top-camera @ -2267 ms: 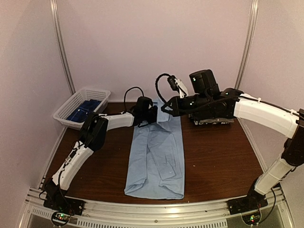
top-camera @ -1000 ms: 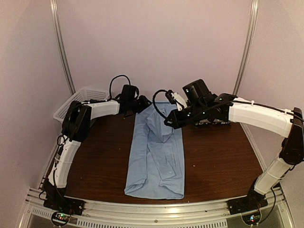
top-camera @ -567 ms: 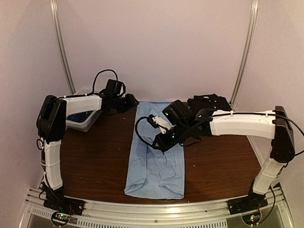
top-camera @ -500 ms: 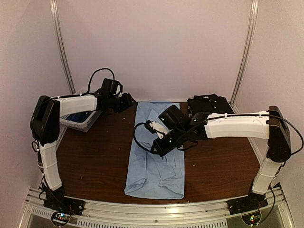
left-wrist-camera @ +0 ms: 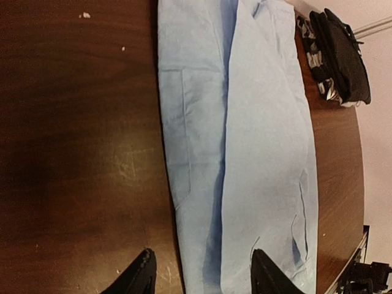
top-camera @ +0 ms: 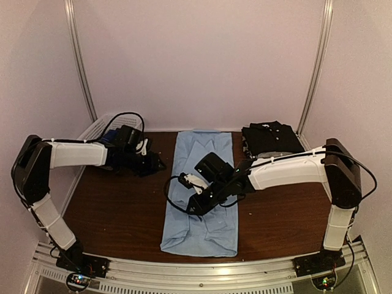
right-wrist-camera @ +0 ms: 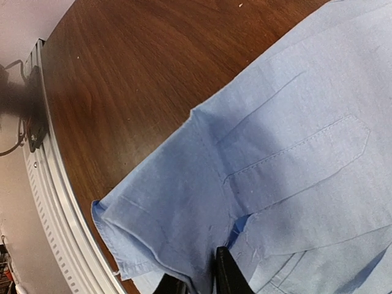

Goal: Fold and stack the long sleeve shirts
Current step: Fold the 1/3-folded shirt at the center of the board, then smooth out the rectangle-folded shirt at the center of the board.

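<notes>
While flat on the table (top-camera: pixel 288 208), one blue shirt (top-camera: pixel 205 236); nearby, two folded shirts (top-camera: pixel 269 136).

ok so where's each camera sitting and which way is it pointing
Top external: high behind the robot, looking down over the table; left gripper and right gripper both show.
Left wrist: on the left arm, looking down on the blue shirt, stack beyond; its fingertips show at the bottom.
Right wrist: on the right arm, low over the shirt's near end, facing the front rail; its fingers show at the bottom.
Shared: all three see the blue shirt; top and left wrist see the stack.
</notes>
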